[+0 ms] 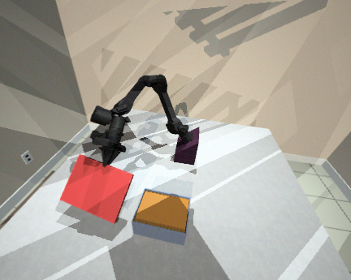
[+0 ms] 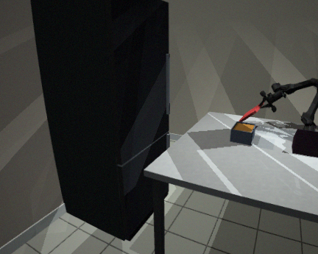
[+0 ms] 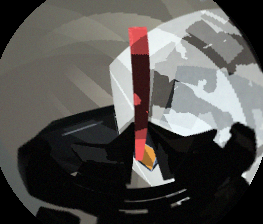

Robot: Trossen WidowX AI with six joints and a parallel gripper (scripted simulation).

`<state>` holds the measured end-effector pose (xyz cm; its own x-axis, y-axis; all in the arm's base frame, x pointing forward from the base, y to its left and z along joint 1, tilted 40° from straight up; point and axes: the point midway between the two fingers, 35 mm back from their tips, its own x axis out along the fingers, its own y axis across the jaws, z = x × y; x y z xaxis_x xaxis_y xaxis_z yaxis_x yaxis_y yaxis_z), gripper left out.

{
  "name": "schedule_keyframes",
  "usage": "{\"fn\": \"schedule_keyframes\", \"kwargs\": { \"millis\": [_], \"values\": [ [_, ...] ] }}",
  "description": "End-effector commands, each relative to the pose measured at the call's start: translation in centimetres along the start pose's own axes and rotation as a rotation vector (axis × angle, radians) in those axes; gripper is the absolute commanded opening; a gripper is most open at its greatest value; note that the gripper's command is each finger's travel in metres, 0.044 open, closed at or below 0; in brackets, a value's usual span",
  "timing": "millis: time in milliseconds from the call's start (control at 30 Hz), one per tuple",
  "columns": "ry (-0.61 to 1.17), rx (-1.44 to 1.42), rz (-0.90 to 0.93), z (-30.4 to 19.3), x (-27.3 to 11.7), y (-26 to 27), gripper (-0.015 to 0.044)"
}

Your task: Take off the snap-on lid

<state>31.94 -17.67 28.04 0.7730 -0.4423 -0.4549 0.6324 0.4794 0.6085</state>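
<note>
"Right, nearest first: what stands closest in the top view?"

"The storage box (image 1: 160,234) (image 2: 241,136), sitting on the table (image 1: 232,168) (image 2: 210,160) with its top open. Its walls are blue-grey, straight and thin-rimmed, and the inside shows a flat orange."

"And the lid?"

"The red lid (image 1: 96,190) (image 2: 250,113) (image 3: 141,75) is off the box, up in the air and tilted, beside the box as the top view has it. It's a flat, smooth, four-cornered slab; the wrist view catches it nearly edge-on, as a narrow red strip."

"What about the pincer?"

"The gripper (image 1: 106,164) (image 2: 261,105) (image 3: 140,123) is clenched on the lid, grasping it by one edge, the slab slanting down and away from the fingers."

"Anything in the way behind?"

"Past the box and lid, a dark purple block (image 1: 187,152) (image 2: 308,143), flat-faced and sharp-edged, stands at the foot of the black jointed arm (image 1: 167,103) (image 2: 317,101), well apart from the box. Nothing but table lies between box and block."

"And farthest off?"

"Beyond the table's edge, a tall black fridge (image 2: 78,104) with a slim upright handle (image 2: 168,82), on pale square tiles (image 1: 326,200) (image 2: 196,219). Behind the arm, a plain beige wall (image 1: 232,83), streaked with shadow."
</note>
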Motion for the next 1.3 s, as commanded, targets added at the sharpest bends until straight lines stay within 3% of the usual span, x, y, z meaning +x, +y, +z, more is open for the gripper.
{"fn": "schedule_keyframes", "kwargs": {
  "millis": [0,1267],
  "values": [
    [0.004,-0.005,0.01,-0.1,0.3,-0.1,0.0],
    [0.003,-0.006,0.01,-0.1,2.2,-2.4,0.0]
  ]
}}
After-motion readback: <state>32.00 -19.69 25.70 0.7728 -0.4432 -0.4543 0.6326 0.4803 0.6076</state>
